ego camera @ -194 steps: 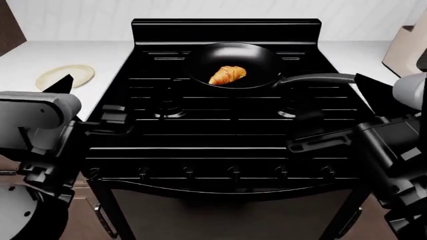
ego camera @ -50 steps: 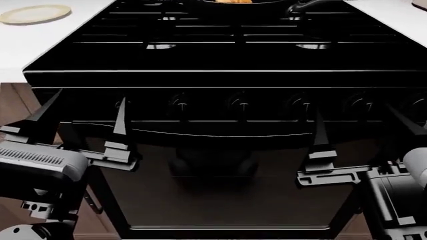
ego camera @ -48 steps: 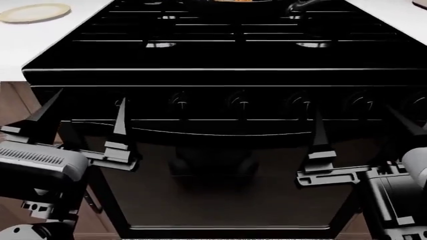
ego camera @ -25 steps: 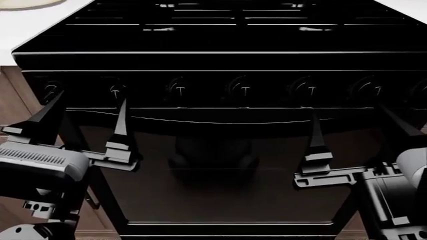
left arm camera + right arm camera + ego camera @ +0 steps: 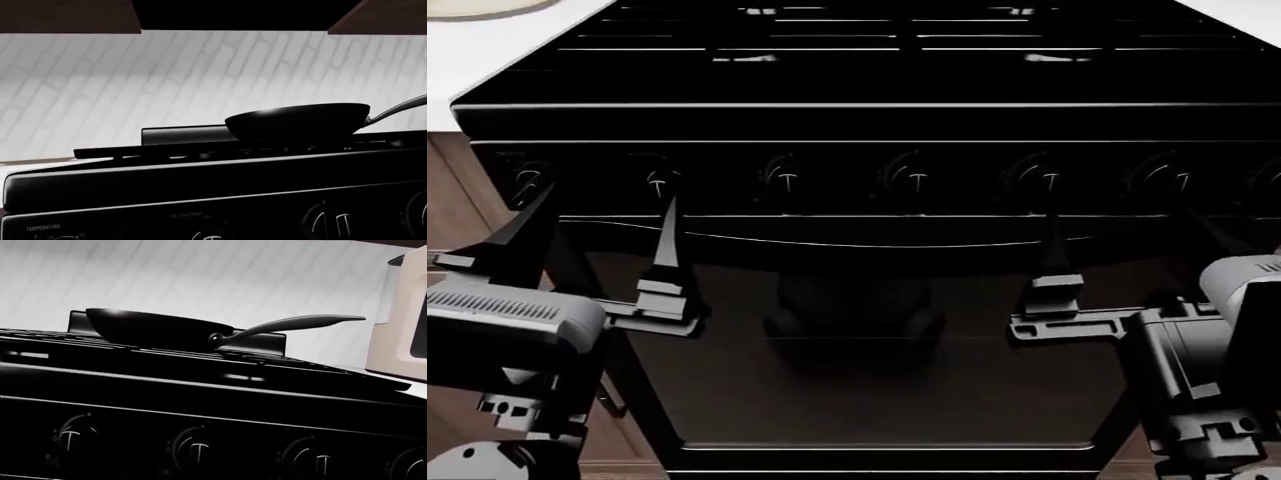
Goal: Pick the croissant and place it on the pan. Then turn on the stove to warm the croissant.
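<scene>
Left hand (image 5: 598,245), fingers spread and holding nothing, faces the glossy black stove (image 5: 868,120); just ahead of its tips lie the leftmost round, ridged knobs (image 5: 662,183). Above and beyond both hands the shallow black pan (image 5: 298,121) rests on the grates. The croissant is hidden by the pan wall, presumably inside. Right hand (image 5: 1121,255), likewise released, fronts the right-side knobs. Remaining: turning a knob.

The pan (image 5: 157,327) sits on the stove's (image 5: 868,120) rear grates.
</scene>
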You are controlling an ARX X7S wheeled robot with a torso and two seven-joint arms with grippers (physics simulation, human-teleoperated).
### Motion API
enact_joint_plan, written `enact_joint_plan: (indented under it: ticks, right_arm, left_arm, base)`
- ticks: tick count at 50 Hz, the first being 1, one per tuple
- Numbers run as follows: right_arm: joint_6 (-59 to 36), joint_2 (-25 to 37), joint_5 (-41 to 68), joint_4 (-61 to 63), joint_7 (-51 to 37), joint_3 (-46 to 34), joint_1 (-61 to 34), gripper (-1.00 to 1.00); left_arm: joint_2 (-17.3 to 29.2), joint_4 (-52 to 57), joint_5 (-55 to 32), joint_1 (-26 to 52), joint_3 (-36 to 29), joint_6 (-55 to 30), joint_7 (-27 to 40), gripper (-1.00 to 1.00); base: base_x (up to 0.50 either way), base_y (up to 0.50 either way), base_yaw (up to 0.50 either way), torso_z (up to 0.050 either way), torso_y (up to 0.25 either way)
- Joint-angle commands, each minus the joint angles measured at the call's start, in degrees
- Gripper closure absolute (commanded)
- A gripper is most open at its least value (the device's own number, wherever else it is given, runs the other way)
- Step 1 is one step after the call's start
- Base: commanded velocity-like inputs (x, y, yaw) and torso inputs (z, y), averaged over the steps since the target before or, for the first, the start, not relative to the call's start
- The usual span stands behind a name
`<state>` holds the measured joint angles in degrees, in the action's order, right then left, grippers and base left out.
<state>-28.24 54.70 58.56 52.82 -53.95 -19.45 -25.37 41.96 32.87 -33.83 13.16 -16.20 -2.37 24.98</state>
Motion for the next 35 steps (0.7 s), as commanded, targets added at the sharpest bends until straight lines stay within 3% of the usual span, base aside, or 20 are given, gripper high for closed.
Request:
enact_joint_plan:
  ticks: [1, 18, 35]
  right_arm:
    - [-2.7, -2.7, 2.0, -3.2, 0.0, -1.7, -4.7, -1.00]
    - [-9.7, -6.6, 3.3, -7.9, -0.6, -5.5, -13.8, -1.00]
    - [-10.9, -9.4, 1.7, -13.0, 1.1, -7.7, -16.1, -1.00]
  left_arm:
    - [-0.3, -0.9, -0.2, 0.0, 0.1, 0.3, -0.3, -1.00]
    - [-0.8, -2.4, -0.4, 0.2, 0.0, 0.5, -0.6, -1.00]
    - [-0.9, -2.2, -0.8, 0.0, -0.1, 1.1, -1.1, -1.00]
  base:
    - [0.00, 0.00, 0.00, 0.000, 0.000]
    - [0.00, 0.00, 0.00, 0.000, 0.000]
    - [0.00, 0.00, 0.00, 0.000, 0.000]
